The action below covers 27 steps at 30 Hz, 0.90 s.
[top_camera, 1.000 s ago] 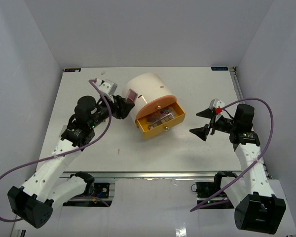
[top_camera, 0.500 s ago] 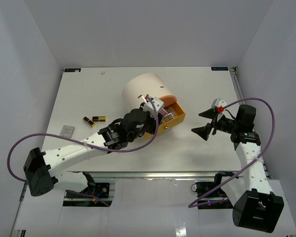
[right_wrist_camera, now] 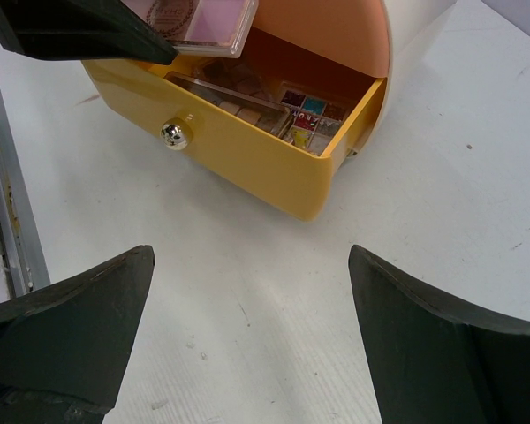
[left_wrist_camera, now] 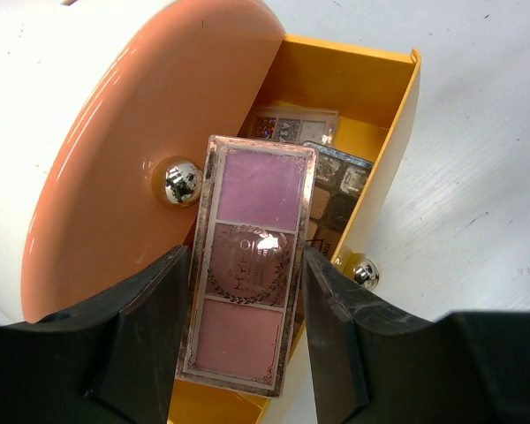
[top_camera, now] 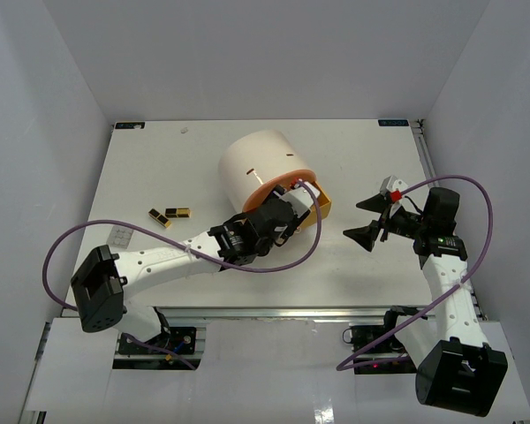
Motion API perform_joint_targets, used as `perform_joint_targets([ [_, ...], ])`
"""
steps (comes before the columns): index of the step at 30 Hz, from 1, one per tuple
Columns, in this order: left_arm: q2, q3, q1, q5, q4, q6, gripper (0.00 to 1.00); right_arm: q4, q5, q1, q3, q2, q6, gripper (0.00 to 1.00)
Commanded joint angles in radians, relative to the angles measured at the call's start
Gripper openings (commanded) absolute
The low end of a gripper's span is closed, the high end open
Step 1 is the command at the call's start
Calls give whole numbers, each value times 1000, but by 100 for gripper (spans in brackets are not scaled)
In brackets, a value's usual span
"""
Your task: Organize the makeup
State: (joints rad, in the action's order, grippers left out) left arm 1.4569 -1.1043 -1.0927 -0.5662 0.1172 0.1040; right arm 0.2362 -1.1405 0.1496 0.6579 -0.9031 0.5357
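The left claw (left_wrist_camera: 245,291) is partly open, about as wide as the pink palette (left_wrist_camera: 256,203) it grips. Its two black fingers (left_wrist_camera: 150,318) press on the palette's long edges. The palette has three pans, lilac, brownish and pale pink, in a coppery frame. It hangs over the open yellow drawer (left_wrist_camera: 397,150), and the right wrist view shows it above the drawer's rim. Whether it touches anything below cannot be told.

The right claw (top_camera: 362,219) is spread wide and holds nothing. It hovers above the bare table (top_camera: 336,265) near the right edge, facing the drawer front and well apart from it.

The yellow drawer is pulled out of the cream cylinder (top_camera: 256,163), which lies on its side near the middle of the table, a little toward the far edge. A small silver knob (right_wrist_camera: 175,132) is set in the drawer's front wall. Other palettes (left_wrist_camera: 336,181) lie inside the drawer. One has brown and glittery pans, one sits further back with pale shimmering squares (left_wrist_camera: 287,124), and one has bright mixed colours (right_wrist_camera: 309,115). Above this drawer, a peach drawer front (left_wrist_camera: 115,177) with its own round knob (left_wrist_camera: 178,181) is shut flush with the cylinder.

Toward the left edge, two gold-and-black bars (top_camera: 168,215) lie side by side on the table. A small pale flat piece (top_camera: 121,234) lies near them, closer to the near-left corner.
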Motion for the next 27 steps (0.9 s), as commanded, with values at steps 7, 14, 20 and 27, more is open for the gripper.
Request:
perform_joint_targets([
  [7,-4,-58,-14,-51,-21,152,34,-11,-34,5,-1,6,10,97],
  [14,-38,-24,-32,-40,-24,255,34,-11,-36,5,-1,6,10,97],
  [20,-53,15,-32,-43,-38,295,45,-11,-38,5,-1,6,10,97],
  [27,-48,42,-32,-45,-43,288,67,-11,-43,10,-3,9,9,98],
])
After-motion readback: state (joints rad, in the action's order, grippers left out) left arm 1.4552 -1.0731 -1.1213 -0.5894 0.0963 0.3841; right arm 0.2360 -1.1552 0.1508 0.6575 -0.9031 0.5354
